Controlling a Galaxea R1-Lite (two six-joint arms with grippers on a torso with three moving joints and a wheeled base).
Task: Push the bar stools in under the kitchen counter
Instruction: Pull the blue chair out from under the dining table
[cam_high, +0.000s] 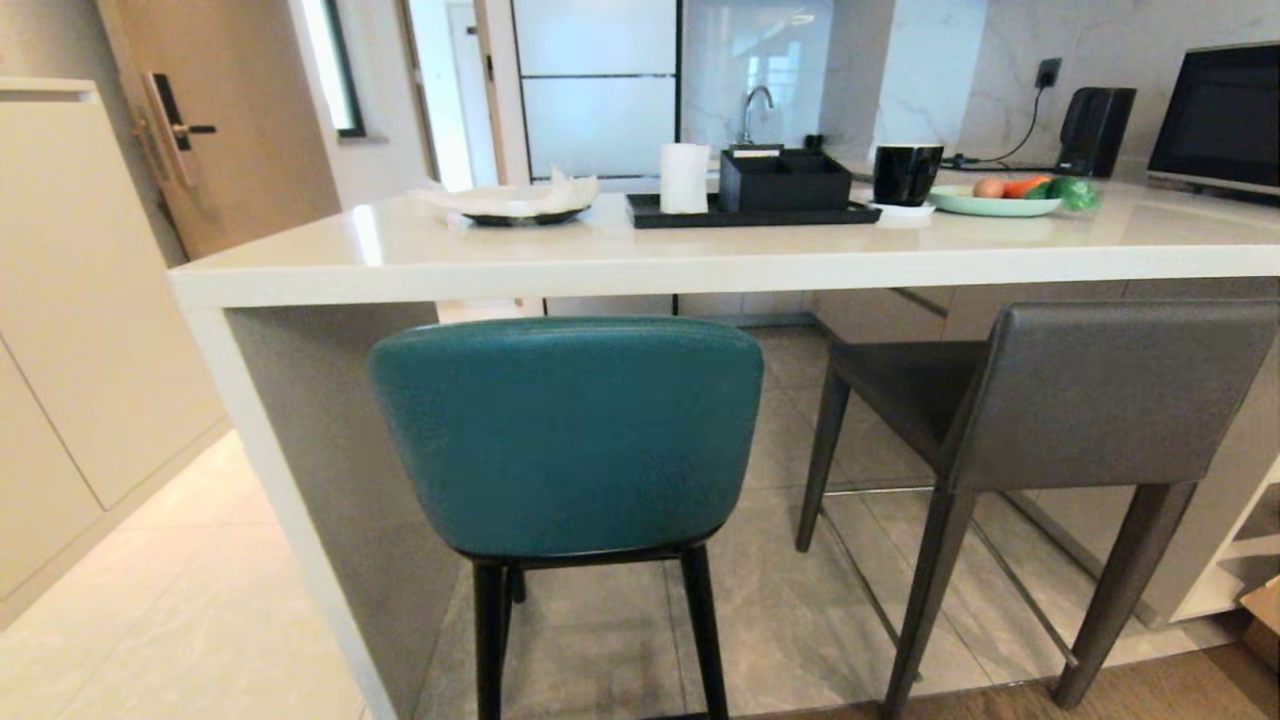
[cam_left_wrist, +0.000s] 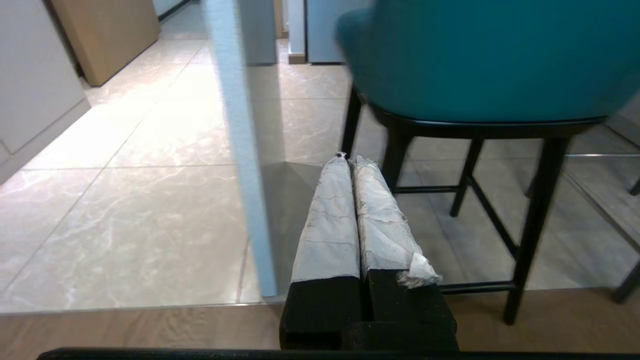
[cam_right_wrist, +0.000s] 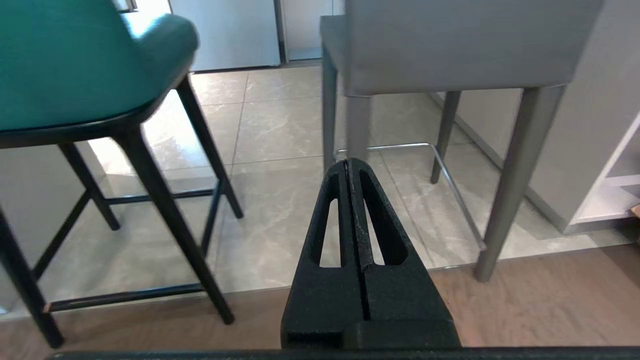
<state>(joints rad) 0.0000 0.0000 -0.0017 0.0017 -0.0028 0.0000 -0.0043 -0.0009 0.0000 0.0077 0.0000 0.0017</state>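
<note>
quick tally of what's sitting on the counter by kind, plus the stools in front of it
stools: 2, teal stool and grey stool
plates: 2, dark plate and green plate
tray: 1
black box: 1
paper roll: 1
mug: 1
total: 8

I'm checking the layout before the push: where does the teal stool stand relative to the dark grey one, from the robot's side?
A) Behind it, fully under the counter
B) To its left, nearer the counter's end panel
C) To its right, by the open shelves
B: the teal stool stands left of the dark grey stool, beside the counter's end panel.
</note>
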